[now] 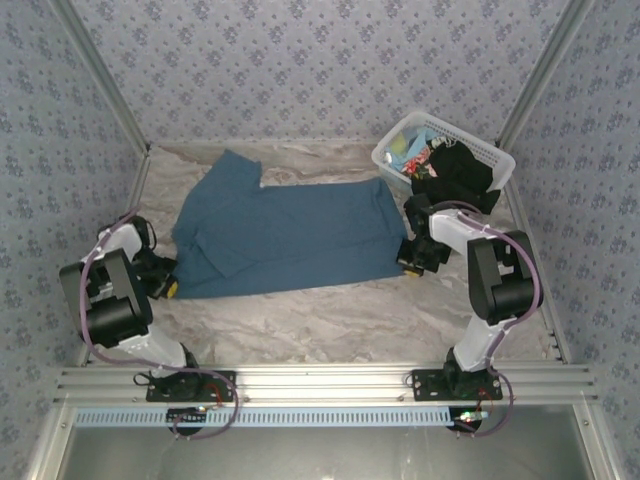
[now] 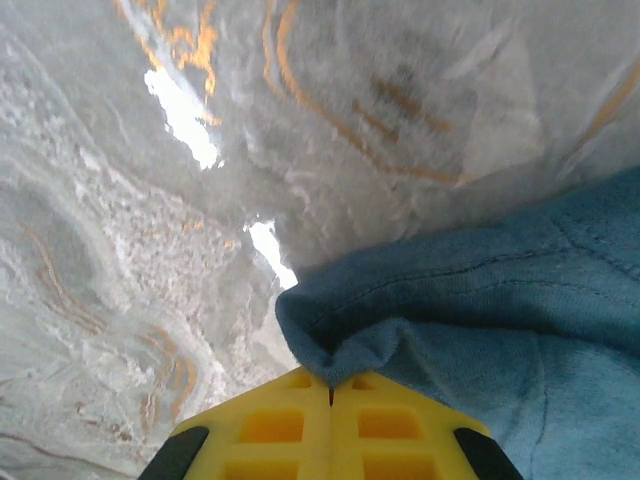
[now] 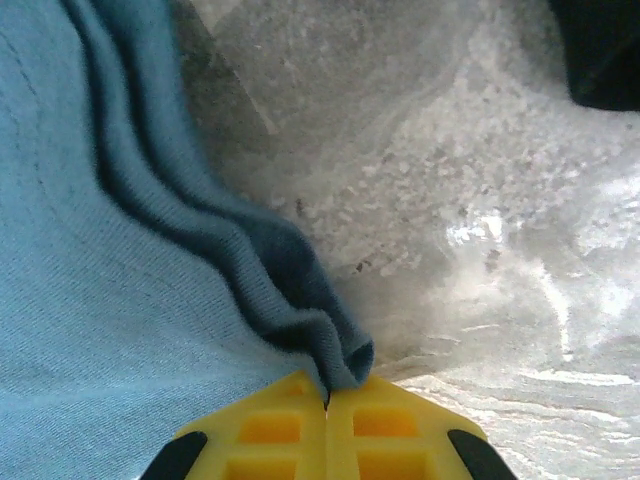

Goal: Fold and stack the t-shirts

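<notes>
Across table (image 1: 330, 320), blue t-shirt (image 1: 290, 235) lengthwise left-to-right

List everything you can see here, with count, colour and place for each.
blue t-shirt: one, dusty medium blue, spread across the table's middle
black t-shirt: one, black, in the basket, hanging over its near rim
other clothes: count unclear, light blue and multicoloured, in the basket
basket: one, white lattice, table's far right corner
table: one, grey-white marbled, under everything
left gripper: one, yellow fingers, shut on the blue t-shirt's near-left corner
right gripper: one, yellow fingers, shut on its near-right corner
</notes>
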Motion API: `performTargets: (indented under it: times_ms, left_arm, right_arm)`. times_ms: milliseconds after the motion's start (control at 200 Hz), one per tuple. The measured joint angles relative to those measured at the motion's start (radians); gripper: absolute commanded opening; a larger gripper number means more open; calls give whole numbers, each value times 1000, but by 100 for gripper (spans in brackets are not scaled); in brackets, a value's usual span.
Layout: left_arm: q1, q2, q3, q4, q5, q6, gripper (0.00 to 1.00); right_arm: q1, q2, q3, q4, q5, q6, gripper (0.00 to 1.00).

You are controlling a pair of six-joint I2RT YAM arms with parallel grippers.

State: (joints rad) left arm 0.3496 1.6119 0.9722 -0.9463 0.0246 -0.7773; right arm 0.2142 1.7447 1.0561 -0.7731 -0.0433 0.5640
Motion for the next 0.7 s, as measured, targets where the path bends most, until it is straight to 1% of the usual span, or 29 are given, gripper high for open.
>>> performTargets:
  times_ms: [75, 85, 145, 180, 215, 255, 315, 395, 490, 590, 700]
  left_arm:
    - [-10, -23, -26, -3, -4, -8, 0]
    - [-10, -27, -30, -4, -4, -10, 0]
    - [-10, -44, -40, -20, -6, -13, 13]
    - [-12, -51, -40, -29, -11, -16, 22]
    - [-18, -57, -36, -34, -21, -21, 31]
    - [-28, -62, -23, -50, -34, -19, 37]
    - [-61, -78, 11, -67, -53, -26, 42]
    - [-129, -110, 72, -79, -63, -32, 46]
    - [-224, -153, 120, -59, -37, -60, 47]
    - [-323, -158, 105, 12, 68, -116, 48]
    - [-420, -101, 55, 113, 166, -201, 48]
  right_arm:
    - [-1, -8, -11, -2, 3, 3, 0]
    - [-1, -9, -13, -3, 3, 4, 1]
    - [-1, -15, -19, -8, 3, 6, 20]
    - [-1, -18, -21, -13, 3, 8, 28]
    - [-1, -20, -21, -18, 6, 10, 34]
    - [-1, -27, -21, -24, 12, 14, 40]
    - [0, -50, -21, -36, 23, 14, 46]
    - [5, -100, -14, -54, 38, 18, 51]
    - [22, -165, 4, -55, 37, 10, 55]
    - [64, -218, 24, -21, -10, -11, 55]
    - [115, -208, 57, 13, -69, -35, 55]
